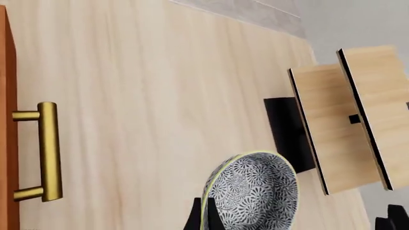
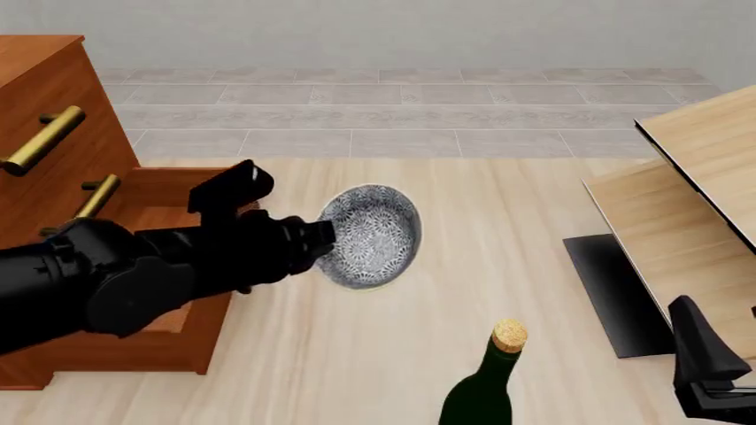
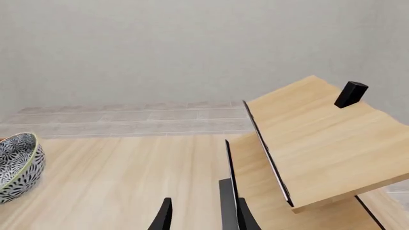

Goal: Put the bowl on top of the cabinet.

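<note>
The bowl [image 2: 375, 235], white with a dense dark blue pattern, hangs tipped on its side above the light-wood table. My left gripper [image 2: 325, 235] is shut on its rim. In the left wrist view the fingers [image 1: 195, 216] pinch the edge of the bowl [image 1: 255, 191]. The reddish-brown cabinet [image 2: 35, 106] with brass bar handles [image 2: 45, 139] stands at the left, its top above and left of the bowl. A lower drawer [image 2: 165, 181] stands pulled out under my left arm. My right gripper [image 2: 709, 372] rests low at the right, open and empty, far from the bowl [image 3: 16, 165].
A dark green corked bottle [image 2: 490, 390] stands at the front centre, close below the bowl's side. Pale slanted wood panels [image 2: 697, 204] on a black base [image 2: 608, 283] fill the right side. A cabinet handle [image 1: 48, 151] shows in the left wrist view.
</note>
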Robot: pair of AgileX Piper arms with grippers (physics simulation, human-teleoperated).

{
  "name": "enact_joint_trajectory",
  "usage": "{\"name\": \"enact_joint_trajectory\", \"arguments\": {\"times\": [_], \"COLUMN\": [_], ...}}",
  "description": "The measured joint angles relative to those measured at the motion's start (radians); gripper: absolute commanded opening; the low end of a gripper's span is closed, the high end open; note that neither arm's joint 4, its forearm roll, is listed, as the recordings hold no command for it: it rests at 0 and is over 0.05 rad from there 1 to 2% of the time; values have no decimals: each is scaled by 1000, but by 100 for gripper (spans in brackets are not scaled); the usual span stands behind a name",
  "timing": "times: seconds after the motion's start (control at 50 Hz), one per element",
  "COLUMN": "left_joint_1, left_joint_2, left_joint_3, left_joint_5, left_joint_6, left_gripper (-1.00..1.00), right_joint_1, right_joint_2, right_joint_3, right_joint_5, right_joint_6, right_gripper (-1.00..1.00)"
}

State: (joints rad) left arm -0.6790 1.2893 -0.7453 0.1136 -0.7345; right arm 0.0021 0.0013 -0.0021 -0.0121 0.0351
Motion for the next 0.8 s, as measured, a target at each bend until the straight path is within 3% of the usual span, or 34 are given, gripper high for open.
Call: {"name": "enact_joint_trajectory", "arguments": {"times": [0.56, 0.8], "left_joint_1": [-16, 0], "left_joint_2": [-118, -154], "left_joint_3": [-97, -192], "left_joint_5": [153, 267], "left_joint_6": [0, 13], "left_gripper": [-100, -100], "right_joint_1": [2, 0], "right_joint_2": [1, 1], "right_joint_3": [-1, -1], "right_joint_5": [2, 2], "right_joint_6": [-1, 0], "right_gripper": [100, 100]}}
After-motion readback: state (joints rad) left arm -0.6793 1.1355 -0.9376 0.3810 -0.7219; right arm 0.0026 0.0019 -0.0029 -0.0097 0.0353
